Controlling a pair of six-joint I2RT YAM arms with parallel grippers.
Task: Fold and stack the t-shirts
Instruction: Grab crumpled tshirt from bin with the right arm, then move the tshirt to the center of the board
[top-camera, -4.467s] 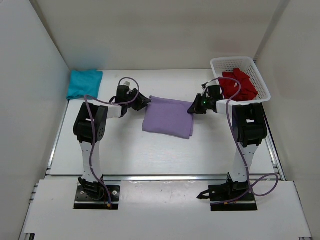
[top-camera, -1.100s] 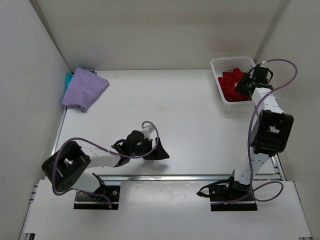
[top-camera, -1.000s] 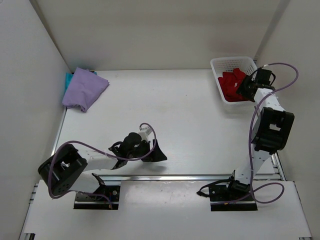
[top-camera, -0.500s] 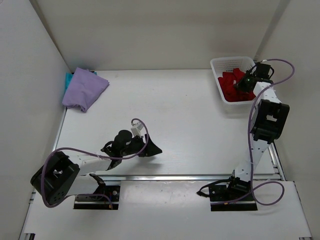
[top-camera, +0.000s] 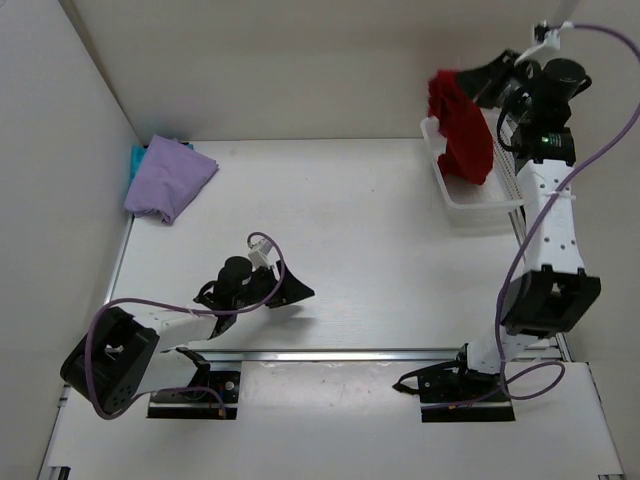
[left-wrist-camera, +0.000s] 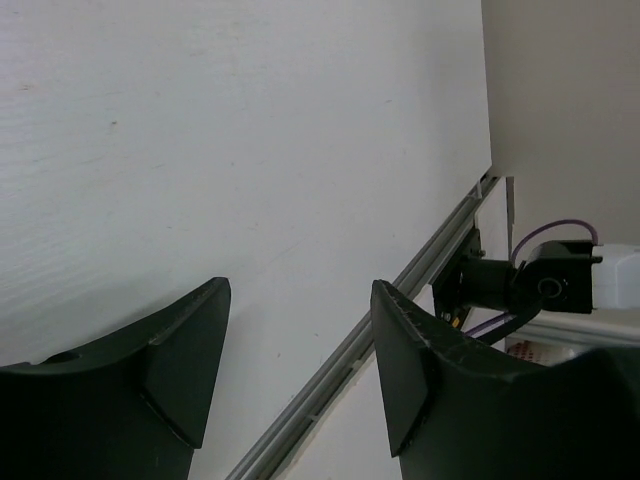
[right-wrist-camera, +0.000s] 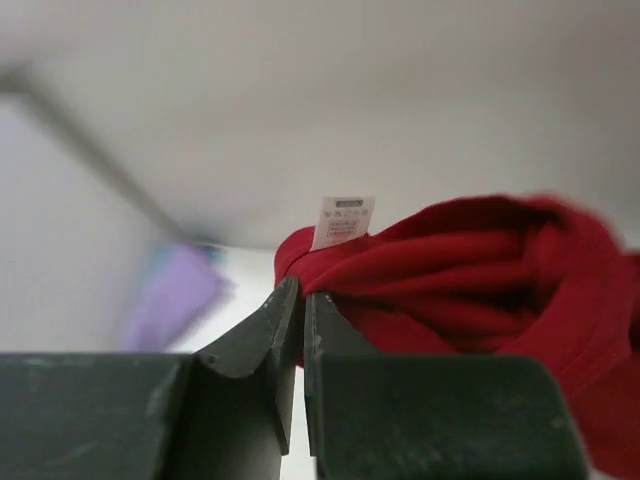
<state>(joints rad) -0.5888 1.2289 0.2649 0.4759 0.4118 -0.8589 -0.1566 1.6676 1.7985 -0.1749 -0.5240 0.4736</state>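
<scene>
The deep red t-shirt (top-camera: 462, 135), clamped by the right gripper (right-wrist-camera: 302, 292), is held high over the mesh basket (top-camera: 470, 203) at 2 o'clock, likely to clear its rim; the left gripper (left-wrist-camera: 300, 288) is spread, empty.

The flat white counter (top-camera: 350, 230) is walled in by pale panels on the left, far and right sides, with a metal rail (top-camera: 350, 352) along its near edge. In the far-left corner lies a folded teal cloth t-shirt (top-camera: 135, 158), mostly covered by the folded lavender purple cloth t-shirt (top-camera: 168, 180) stacked on it. A white plastic mesh basket (top-camera: 470, 202) stands at the far-right corner. The left wrist view shows bare counter (left-wrist-camera: 250, 150) running to the rail (left-wrist-camera: 350, 370).
</scene>
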